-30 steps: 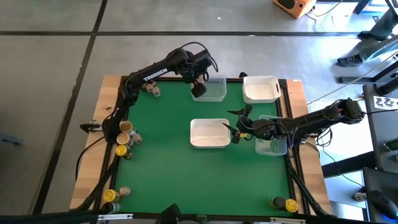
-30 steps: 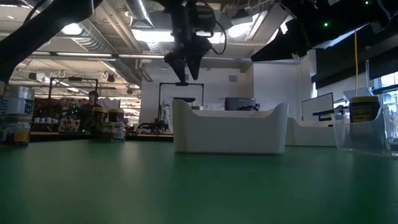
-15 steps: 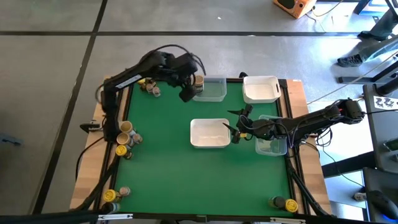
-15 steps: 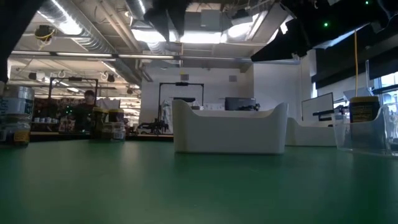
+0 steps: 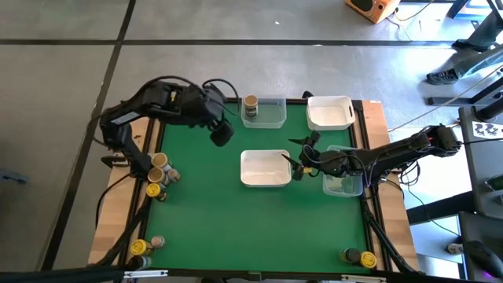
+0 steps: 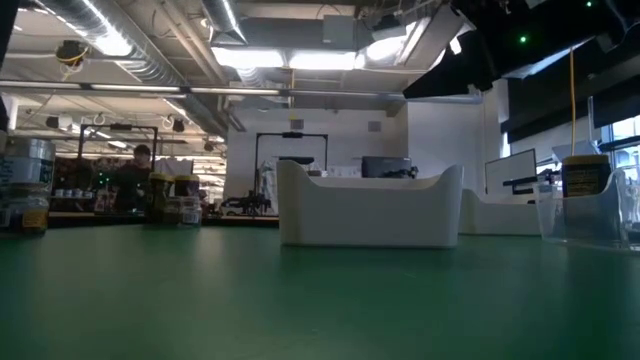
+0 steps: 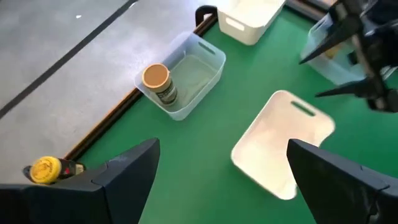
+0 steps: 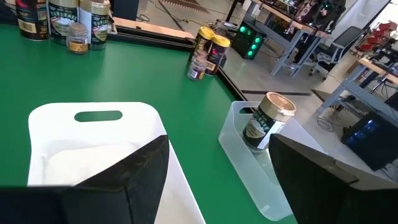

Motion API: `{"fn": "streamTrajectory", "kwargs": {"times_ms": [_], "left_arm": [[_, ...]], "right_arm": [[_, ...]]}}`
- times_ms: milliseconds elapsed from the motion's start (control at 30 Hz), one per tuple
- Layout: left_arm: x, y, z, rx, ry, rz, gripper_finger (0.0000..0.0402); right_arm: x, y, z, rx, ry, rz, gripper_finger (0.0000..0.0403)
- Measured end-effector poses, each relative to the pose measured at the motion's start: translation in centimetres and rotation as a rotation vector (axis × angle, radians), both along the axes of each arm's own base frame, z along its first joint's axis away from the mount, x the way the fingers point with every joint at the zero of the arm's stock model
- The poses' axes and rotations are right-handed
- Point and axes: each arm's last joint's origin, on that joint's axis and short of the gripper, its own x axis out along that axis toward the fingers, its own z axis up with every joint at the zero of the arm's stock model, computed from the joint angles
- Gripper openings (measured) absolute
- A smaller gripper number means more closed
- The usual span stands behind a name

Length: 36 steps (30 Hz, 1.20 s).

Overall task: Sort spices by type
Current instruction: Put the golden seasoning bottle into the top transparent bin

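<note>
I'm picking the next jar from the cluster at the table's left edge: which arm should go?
Left. Its gripper hangs open over the mat's left half, nearest the left-edge jars. The right gripper sits open at the white tray, farther away.

Four trays sit on the table: two white trays (image 5: 243,169) and two clear trays (image 5: 275,123). One tan-lidded jar (image 5: 250,103) stands in the far clear tray, and two jars (image 5: 367,259) stand at the near right corner. The left-edge cluster of jars (image 5: 157,161) is too tightly packed for a sure count.
</note>
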Motion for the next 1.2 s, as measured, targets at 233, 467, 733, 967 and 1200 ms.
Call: {"fn": "streamTrajectory", "kwargs": {"times_ms": [233, 467, 733, 967, 1200], "left_arm": [[-0.2, -2.0, 0.2, -0.01, -0.025, -0.037, 0.0349], [-1.2, -2.0, -2.8, -0.022, 0.075, 0.031, 0.0349], [-6.2, -0.9, -7.0, -0.114, 0.153, 0.204, 0.0349], [-8.9, -0.6, -10.1, -0.182, 0.208, 0.288, 0.0349], [-8.6, -0.7, -13.6, -0.258, 0.326, 0.344, 0.0349]], "right_arm": [[-0.1, -0.3, 0.4, -0.059, -0.018, -0.096, 0.0276], [-0.1, -0.3, 0.3, -0.054, -0.016, -0.096, 0.0276], [0.0, -0.1, 0.3, -0.037, -0.014, -0.048, 0.0276], [0.0, -0.1, 0.3, -0.035, -0.021, -0.048, 0.0276], [0.0, -0.1, 0.3, -0.019, -0.031, -0.052, 0.0276]]}}
